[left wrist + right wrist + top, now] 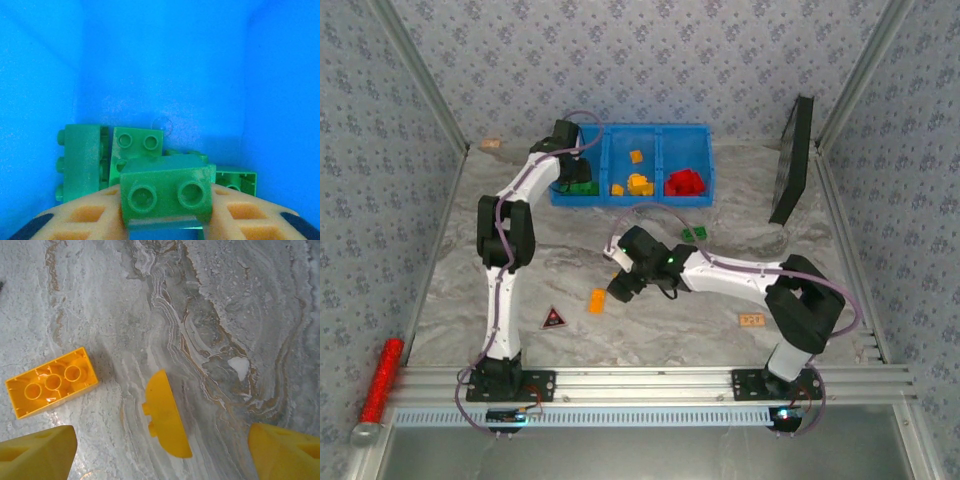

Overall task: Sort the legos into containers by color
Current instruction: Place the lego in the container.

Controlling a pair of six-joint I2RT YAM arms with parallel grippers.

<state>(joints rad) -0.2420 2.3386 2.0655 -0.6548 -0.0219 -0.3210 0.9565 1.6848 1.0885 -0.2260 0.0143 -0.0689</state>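
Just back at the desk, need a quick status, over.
Left gripper inside left compartment, holding green brick. Right gripper open above yellow curved piece, yellow brick beside it. Nothing blocking its descent.

Table: grey marbled table (520,270)
Upper centre: bright blue three-compartment plastic bin (660,200)
Centre: orange-yellow plastic brick (597,300); small green plastic brick (696,234)
Lower left: dark triangular tag (553,319)

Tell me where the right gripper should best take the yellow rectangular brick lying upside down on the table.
Grip the yellow rectangular brick across its two long side walls, at mid length, coming straight down. It lies flat, hollow side up, so those walls stand upright and parallel. The open right gripper would probably need turning to match.
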